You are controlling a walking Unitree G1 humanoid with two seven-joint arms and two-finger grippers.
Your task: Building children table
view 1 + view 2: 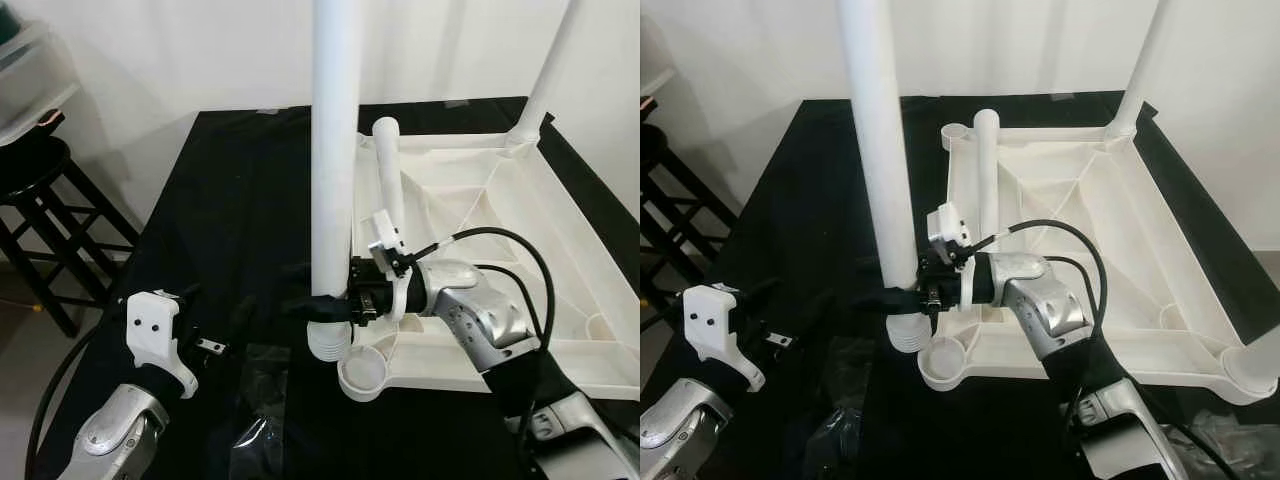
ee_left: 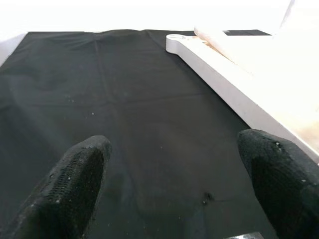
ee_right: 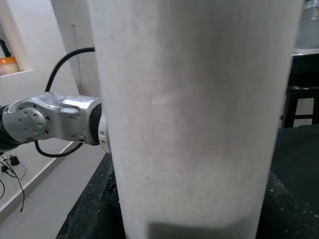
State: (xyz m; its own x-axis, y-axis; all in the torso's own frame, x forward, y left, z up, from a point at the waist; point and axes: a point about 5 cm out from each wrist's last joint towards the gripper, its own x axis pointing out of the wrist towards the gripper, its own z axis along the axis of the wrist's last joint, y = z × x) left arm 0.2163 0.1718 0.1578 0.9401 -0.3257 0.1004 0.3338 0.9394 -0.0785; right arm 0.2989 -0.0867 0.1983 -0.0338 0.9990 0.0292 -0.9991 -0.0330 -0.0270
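White plastic table leg [image 1: 333,150], upright at frame centre, is clamped near its threaded foot by the right gripper [image 1: 335,305] just above the upturned white tabletop's [image 1: 560,240] corner socket [image 1: 362,374], seemingly for screwing in, while the left gripper [image 2: 174,184] hovers open over black cloth [image 1: 240,200].

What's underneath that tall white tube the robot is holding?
Under the white leg sits a round corner socket of the upturned tabletop. The leg's ribbed end hovers just beside it. The socket's inside is visible.
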